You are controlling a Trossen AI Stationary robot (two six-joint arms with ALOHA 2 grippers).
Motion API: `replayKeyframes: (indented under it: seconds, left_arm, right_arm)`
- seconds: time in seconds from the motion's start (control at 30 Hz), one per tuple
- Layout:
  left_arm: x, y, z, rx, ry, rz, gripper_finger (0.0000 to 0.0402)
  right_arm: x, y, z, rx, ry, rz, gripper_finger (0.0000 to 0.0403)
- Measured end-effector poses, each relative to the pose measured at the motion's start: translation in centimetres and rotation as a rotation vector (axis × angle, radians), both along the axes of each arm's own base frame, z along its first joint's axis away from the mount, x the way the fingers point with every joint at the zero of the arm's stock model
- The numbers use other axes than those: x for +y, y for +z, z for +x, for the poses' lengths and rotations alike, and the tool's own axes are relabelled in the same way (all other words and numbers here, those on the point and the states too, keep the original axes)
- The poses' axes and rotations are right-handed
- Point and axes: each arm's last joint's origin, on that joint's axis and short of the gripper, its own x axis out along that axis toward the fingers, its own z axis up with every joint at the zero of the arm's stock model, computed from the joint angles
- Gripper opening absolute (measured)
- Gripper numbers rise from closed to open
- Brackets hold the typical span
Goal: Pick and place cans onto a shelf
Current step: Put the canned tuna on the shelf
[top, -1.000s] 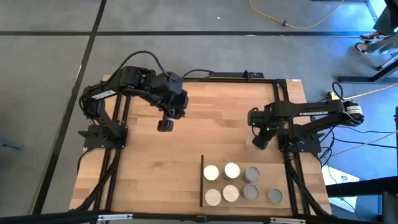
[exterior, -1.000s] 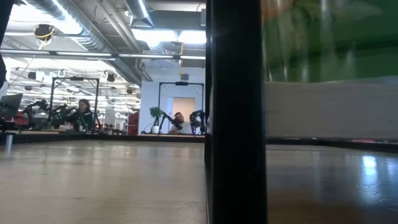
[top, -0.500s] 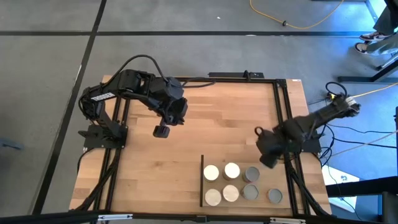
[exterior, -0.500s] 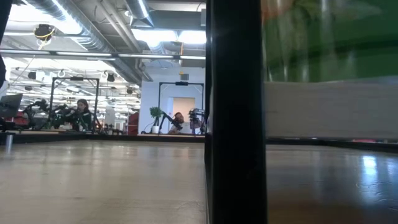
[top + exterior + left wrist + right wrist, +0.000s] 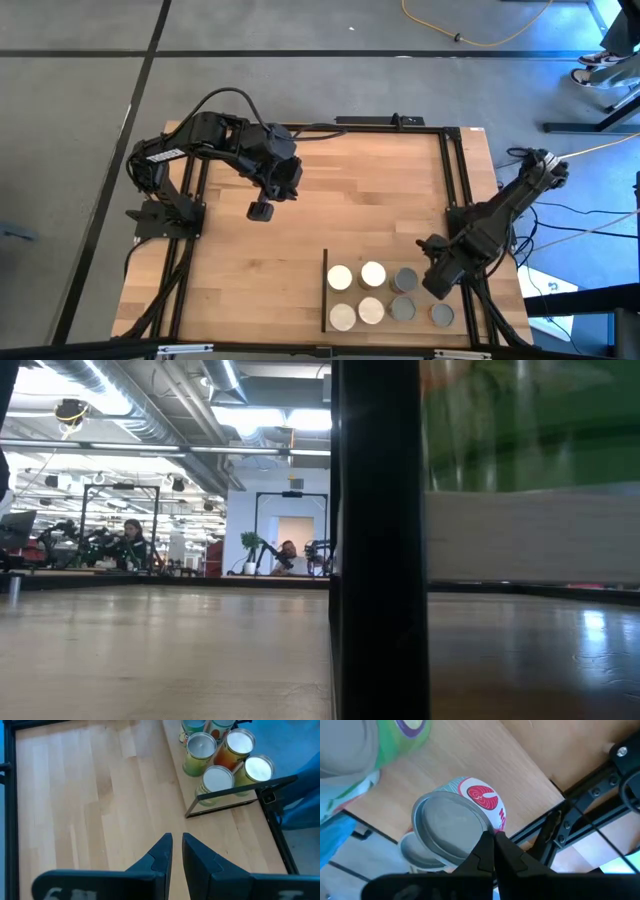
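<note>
- Seven cans counted from above, all standing upright in a cluster on the shelf (image 5: 350, 262) at the near edge of the counter (image 5: 230, 270).
- Four cream-topped cans in a two-by-two block: (image 5: 340, 277), (image 5: 373, 273), (image 5: 343, 317), (image 5: 371, 311).
- Three grey-topped cans beside them: (image 5: 405, 279), (image 5: 403, 308), (image 5: 441, 316).
- One black strip (image 5: 326, 291) along the shelf's short edge, on the side facing the left tool.
- Two arms, one tool each.
- Right tool (image 5: 437, 284) low over the cluster's outer side, just beside the grey-topped cans, fingers pressed together, pinching nothing.
- Directly ahead of the right tool's fingertips in its wrist view: one grey-lidded can (image 5: 451, 824) with a red-and-white label; one green-sided can (image 5: 395, 740) farther off beside it.
- Left tool (image 5: 261, 211) well apart from the shelf, above bare counter toward the far left; fingers (image 5: 161, 851) nearly together, a thin gap between them, nothing held.
- Ahead of the left tool in its wrist view: six can tops visible at the shelf, two cut off by the picture's edge.
- Low view: one broad dark upright (image 5: 380, 540) and a blurred green can side (image 5: 530, 430) close to the lens.
</note>
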Motion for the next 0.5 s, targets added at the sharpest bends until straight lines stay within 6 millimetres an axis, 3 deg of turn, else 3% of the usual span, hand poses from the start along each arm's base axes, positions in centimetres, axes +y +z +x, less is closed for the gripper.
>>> replayKeyframes:
  seconds: [0.5]
  left_arm:
    - [0.0, 0.0, 0.0, 0.0, 0.006, -0.005, 0.0037]
  right_arm:
    - [1.0, -3.9, 0.4, 0.118, 0.015, -0.073, 0.0]
